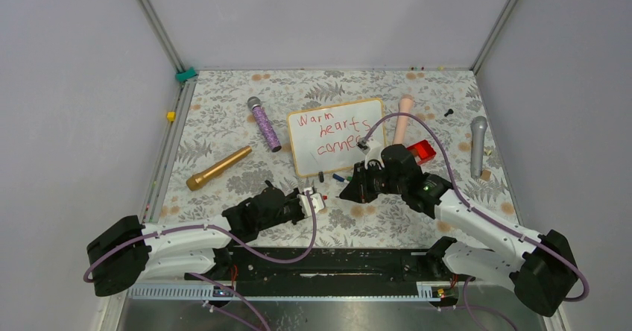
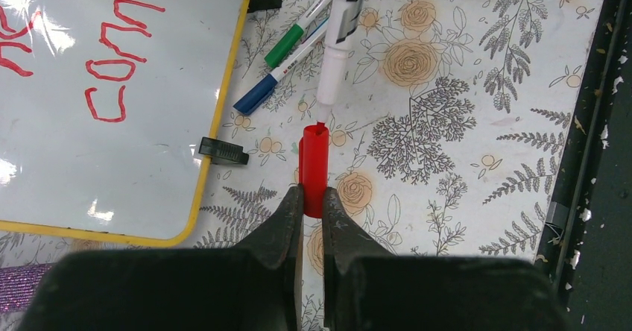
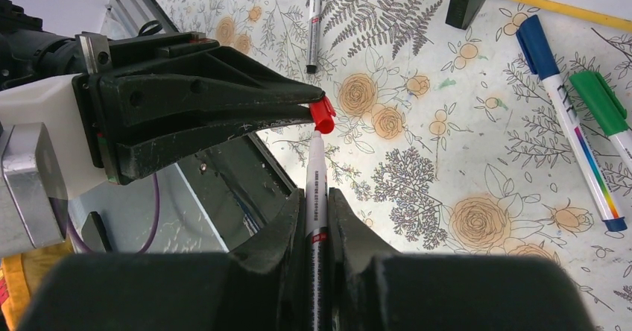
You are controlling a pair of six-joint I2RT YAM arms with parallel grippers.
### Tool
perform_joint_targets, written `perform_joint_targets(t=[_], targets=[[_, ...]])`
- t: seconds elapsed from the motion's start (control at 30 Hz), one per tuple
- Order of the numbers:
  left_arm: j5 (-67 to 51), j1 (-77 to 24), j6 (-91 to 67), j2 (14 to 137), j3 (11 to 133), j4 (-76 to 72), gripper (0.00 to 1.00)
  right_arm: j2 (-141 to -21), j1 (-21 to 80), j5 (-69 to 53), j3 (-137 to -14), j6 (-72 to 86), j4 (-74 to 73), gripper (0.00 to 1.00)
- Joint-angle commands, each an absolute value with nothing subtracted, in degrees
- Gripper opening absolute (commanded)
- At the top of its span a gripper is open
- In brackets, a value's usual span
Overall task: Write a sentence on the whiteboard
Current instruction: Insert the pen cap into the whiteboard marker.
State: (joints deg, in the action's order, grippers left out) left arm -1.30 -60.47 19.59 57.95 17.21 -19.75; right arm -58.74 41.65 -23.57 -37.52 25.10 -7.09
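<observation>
The whiteboard (image 1: 304, 154) lies at mid-table with a yellowish frame and black clip feet (image 2: 222, 150). The sentence (image 1: 328, 132) in red reads "Warm hearts conne", its end hidden behind my right arm. My left gripper (image 2: 313, 197) is shut on a red marker cap (image 2: 314, 163). My right gripper (image 3: 316, 200) is shut on the white marker (image 3: 316, 171). The marker's tip points at the cap's open end (image 3: 323, 115), almost touching it, just in front of the board.
A blue marker (image 2: 272, 81) and a green marker (image 2: 296, 36) lie by the board's near edge, and a black marker (image 3: 314, 18) lies nearby. Purple (image 1: 264, 124), gold (image 1: 218, 168), pink (image 1: 403, 118) and grey (image 1: 478, 144) microphones surround the board. A red box (image 1: 422, 151) is on its right.
</observation>
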Motion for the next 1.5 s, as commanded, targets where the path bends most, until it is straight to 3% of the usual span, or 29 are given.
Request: perform_joint_targets(t=[0.0,0.37,0.73,0.97,1.47], targets=[[-2.3,-60.9,20.3,57.2,17.6,-23.4,0.00,-59.6,42.4,-23.5,-37.6,25.1,-5.8,0.00],[-2.1,-61.0,20.1,56.7,17.4,-23.3,0.00,-57.1,42.4,-18.7,-38.9,22.9,-10.0,0.00],[-2.4,-61.0,20.3,57.2,17.6,-23.3,0.00,-58.4,42.4,-21.8,-38.7,24.3,-7.8,0.00],[-2.2,-61.0,20.2,57.4,17.9,-22.9,0.00,-55.6,42.4,-15.5,-40.2,22.1,-12.3,0.00],[-2.8,-61.2,20.4,58.4,18.4,-22.5,0.00,-56.7,42.4,-21.3,-40.8,23.1,-9.6,0.00]])
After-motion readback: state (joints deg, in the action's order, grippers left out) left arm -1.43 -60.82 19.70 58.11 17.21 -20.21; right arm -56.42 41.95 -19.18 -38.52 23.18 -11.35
